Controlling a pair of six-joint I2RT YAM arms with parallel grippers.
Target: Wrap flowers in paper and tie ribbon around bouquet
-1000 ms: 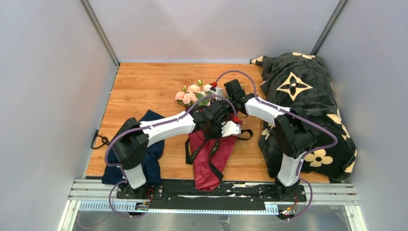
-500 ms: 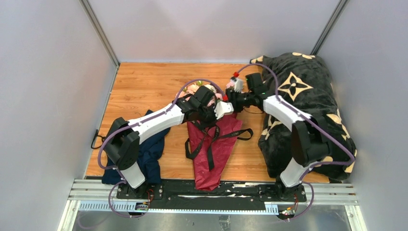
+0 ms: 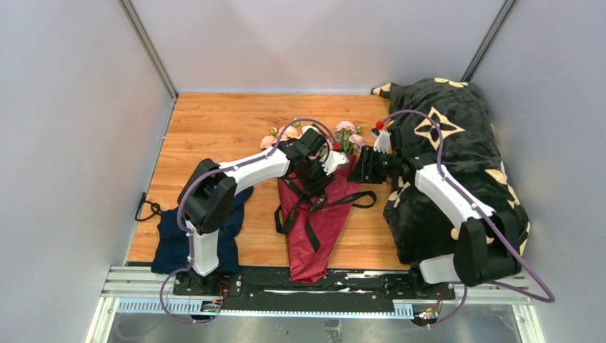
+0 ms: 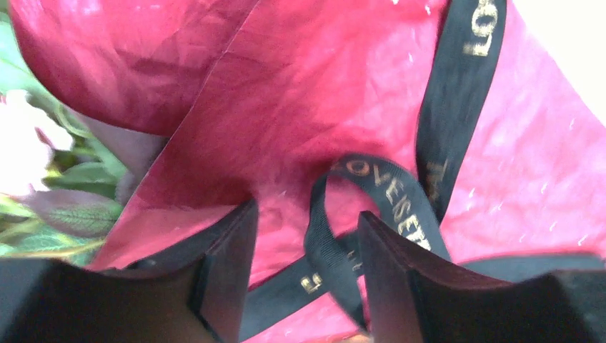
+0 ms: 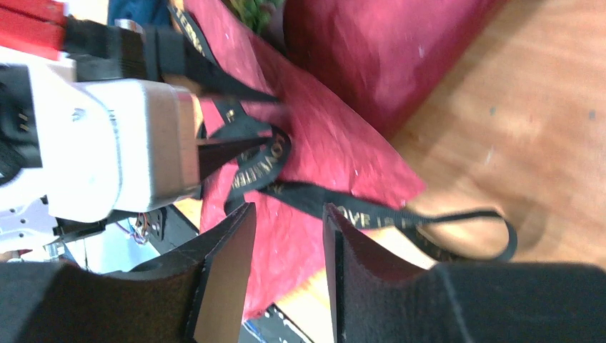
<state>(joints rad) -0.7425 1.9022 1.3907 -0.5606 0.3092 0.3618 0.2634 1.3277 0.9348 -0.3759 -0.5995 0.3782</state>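
**Mid-worktop, nearer the far edge: bouquet (image 3: 329, 221), ribbon loose, both grippers at its top**

**Item:** cone of crinkly burgundy paper (image 3: 307, 261). Narrow tip points to the near edge at centre, wide mouth toward the far edge.

**Flowers (image 3: 350, 134):** small pale pink roses w/ green leaves, spilling from the cone's mouth, heads toward the far edge.

**Ribbon (image 4: 457, 93):**
- Narrow, black, gold lettering.
- Lies slack over the front of the paper in loops and trailing ends.
- One loop runs off the paper onto bare wood on the right.
- Strands cross near the cone's upper part; knotted or not, can't tell.

**Left gripper (image 4: 306, 214):**
- Sits over the upper part of the cone.
- Fingers (image 4: 229, 264) approx. half apart.
- A small ribbon loop stands betw. them, close to one finger, not pinched.
- In the right wrist view, one of its fingertips pokes into that loop.

**Right gripper (image 5: 287, 211):**
- Sits at the cone's right edge, facing the left gripper.
- Fingers (image 5: 229, 271) approx. half apart, nothing betw. them.
- A ribbon strand runs just past the tips; contact can't be told.

**Other:**
- Black blanket (image 3: 457, 136) w/ cream flowers lies along the right edge of the worktop (image 3: 214, 128), w/ the right arm above it.
- Navy cloth (image 3: 168, 246) lies at the near left corner, partly under the left arm.
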